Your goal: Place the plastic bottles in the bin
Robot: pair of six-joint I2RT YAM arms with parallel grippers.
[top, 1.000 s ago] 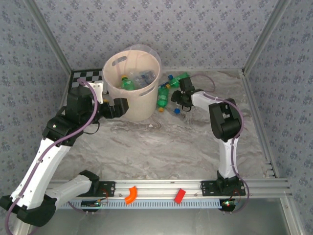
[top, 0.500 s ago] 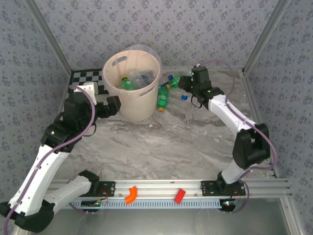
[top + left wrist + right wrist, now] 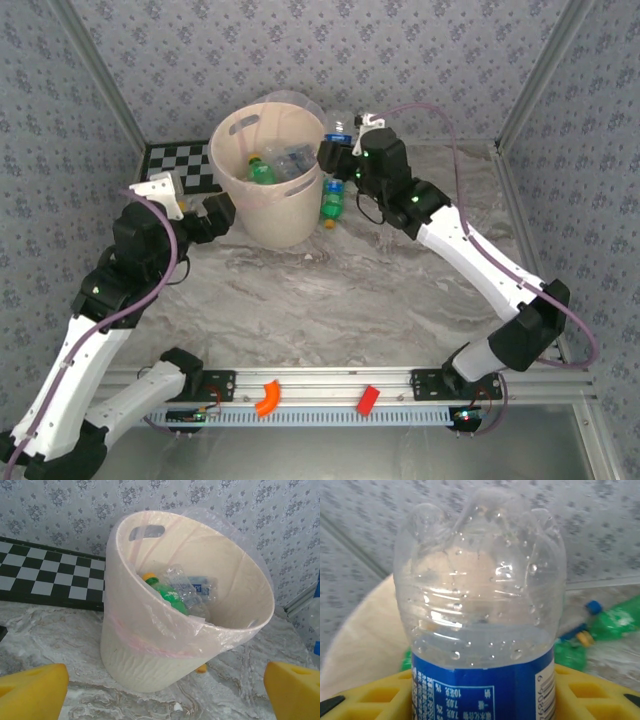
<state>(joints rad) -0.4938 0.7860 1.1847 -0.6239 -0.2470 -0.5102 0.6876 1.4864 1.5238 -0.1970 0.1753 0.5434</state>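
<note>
the bin (image 3: 282, 218), a few bottles already inside, stands at the far left-centre of the table. the right gripper (image 3: 334, 152), the farther pincer, hangs raised just outside the bin's right rim, clenched across the blue label of a clear bottle (image 3: 480, 605). the bottle's long axis runs crosswise to the fingers, base end uppermost in the wrist view. the bin mouth lies just to this gripper's left. the left gripper (image 3: 216, 210) sits spread wide and empty beside the bin's left wall. one green bottle (image 3: 333, 200) lies on the table against the bin's right side.

Bin (image 3: 280, 222) back-centre on table (image 3: 350, 300); bottles (image 3: 262, 171) inside; held bottle (image 3: 339, 126) at its right rim; loose bottles (image 3: 333, 203) on table just right; checkerboard (image 3: 180, 160) behind-left; two blocks (image 3: 267, 397) on near rail (image 3: 320, 381).
</note>
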